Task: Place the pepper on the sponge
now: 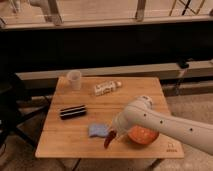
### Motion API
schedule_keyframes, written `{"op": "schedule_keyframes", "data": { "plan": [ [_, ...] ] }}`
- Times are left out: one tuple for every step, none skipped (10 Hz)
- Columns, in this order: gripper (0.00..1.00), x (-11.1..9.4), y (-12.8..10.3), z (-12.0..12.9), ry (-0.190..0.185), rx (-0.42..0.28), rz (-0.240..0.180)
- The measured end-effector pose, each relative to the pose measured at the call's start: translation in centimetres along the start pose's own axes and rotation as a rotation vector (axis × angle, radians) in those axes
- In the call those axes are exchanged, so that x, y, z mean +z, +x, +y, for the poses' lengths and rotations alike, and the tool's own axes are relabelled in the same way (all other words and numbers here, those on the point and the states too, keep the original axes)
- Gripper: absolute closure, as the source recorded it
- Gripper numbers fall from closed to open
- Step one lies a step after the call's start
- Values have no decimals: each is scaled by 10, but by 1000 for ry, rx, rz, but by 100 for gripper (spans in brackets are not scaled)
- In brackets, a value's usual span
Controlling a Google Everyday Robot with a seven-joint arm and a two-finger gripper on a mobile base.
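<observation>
A small light blue sponge lies on the wooden table, left of centre near the front. The dark red pepper hangs just to the right of the sponge, slightly above the tabletop, held at the end of my gripper. My white arm reaches in from the right and crosses in front of the orange-red bowl. The pepper's lower tip points down toward the table beside the sponge's right edge.
A black bar with a white stripe lies left of the sponge. A white cup stands at the back left, and a small white bottle lies on its side at the back centre.
</observation>
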Motion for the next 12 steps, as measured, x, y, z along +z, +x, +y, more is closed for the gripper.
{"op": "schedule_keyframes", "data": {
  "plan": [
    [100,3,-3,-8,0,-5,1],
    [100,6,-6,-14,1,-12,0],
    [100,8,-7,-19,2,-16,1],
    [100,10,-8,-24,4,-18,2],
    [100,12,-10,-30,5,-25,1],
    [100,15,-12,-36,5,-30,-1],
    [100,19,-13,-40,4,-33,-2],
    [100,23,-14,-44,3,-35,-4],
    [100,27,-15,-48,3,-37,-6],
    [100,31,-15,-51,3,-37,-6],
    [100,34,-14,-54,3,-36,-6],
    [100,37,-13,-59,4,-36,-6]
  ]
}}
